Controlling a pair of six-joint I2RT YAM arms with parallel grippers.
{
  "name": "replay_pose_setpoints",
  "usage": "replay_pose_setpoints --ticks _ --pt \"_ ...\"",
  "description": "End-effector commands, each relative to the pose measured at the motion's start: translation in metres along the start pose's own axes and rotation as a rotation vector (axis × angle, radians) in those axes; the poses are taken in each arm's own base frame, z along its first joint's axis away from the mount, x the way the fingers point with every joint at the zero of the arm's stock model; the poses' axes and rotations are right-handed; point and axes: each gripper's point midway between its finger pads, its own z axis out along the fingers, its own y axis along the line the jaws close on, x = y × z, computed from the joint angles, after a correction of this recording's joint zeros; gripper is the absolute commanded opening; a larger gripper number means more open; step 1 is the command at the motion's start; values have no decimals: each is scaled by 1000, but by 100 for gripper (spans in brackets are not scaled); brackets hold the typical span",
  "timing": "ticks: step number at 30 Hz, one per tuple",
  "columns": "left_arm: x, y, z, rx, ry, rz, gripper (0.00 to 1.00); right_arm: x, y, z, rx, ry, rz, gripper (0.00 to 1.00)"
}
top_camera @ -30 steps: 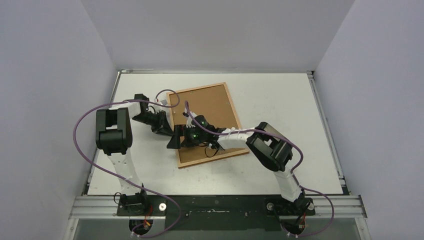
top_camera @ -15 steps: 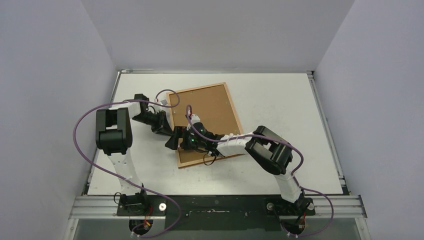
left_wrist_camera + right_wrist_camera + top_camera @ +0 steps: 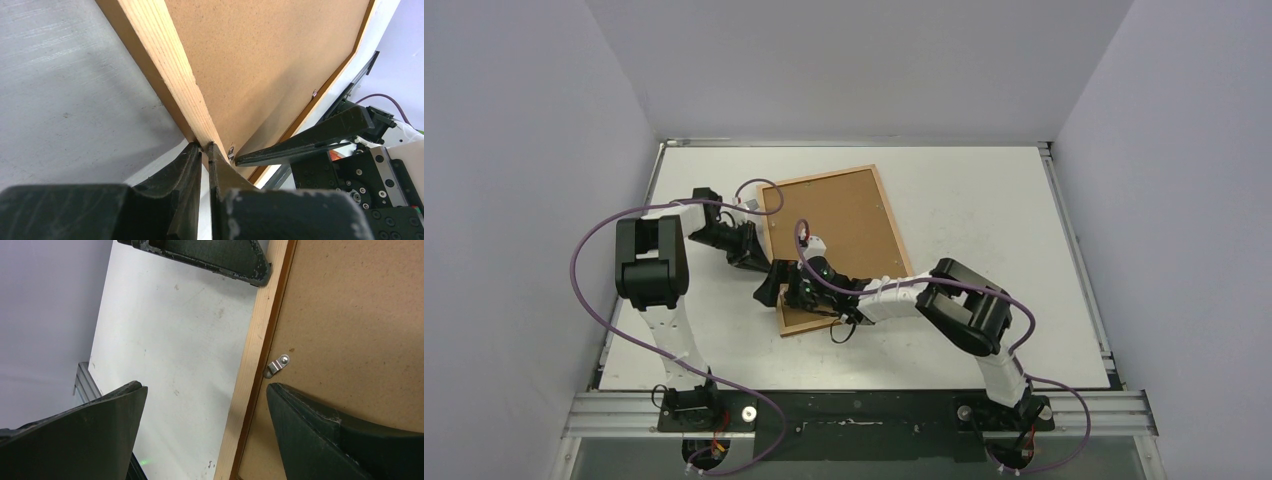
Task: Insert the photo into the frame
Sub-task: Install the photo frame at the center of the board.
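The frame (image 3: 894,228) lies face down on the table, its brown fibreboard backing (image 3: 839,215) turned up. The photo is hidden. My left gripper (image 3: 765,262) is shut on the frame's left rail; in the left wrist view (image 3: 205,146) its tips pinch the pale wooden rail (image 3: 165,55). My right gripper (image 3: 781,291) is open over the same rail, nearer the front. In the right wrist view (image 3: 206,388) one finger hangs over the table and the other over the backing (image 3: 360,315), with the rail (image 3: 255,340) between. A small metal clip (image 3: 276,365) sits just ahead of that finger.
White table (image 3: 984,200) with grey walls on three sides and a metal rail at its left edge (image 3: 650,200). Purple cables loop over both arms, one above the frame's left part (image 3: 802,228). The arm bases stand on a black bar at the near edge (image 3: 854,412).
My right gripper has turned a little, almost in place over the frame's left rail, staying open. The left gripper and the frame have not moved.
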Motion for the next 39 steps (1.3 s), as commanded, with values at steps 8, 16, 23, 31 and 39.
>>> replay_pose_setpoints --ticks 8,16,23,31,39 --pt "2 17 12 -66 25 65 7 18 -10 -8 62 67 -27 96" --pt "3 16 14 -59 31 64 6 17 -14 5 66 55 -29 96" --pt "5 17 16 -61 43 71 6 10 -11 14 64 27 -24 96" --pt "8 20 19 -60 60 75 5 1 -22 22 121 -37 -50 95" --pt "10 20 18 -55 72 79 4 -4 -9 26 31 -82 -104 95"
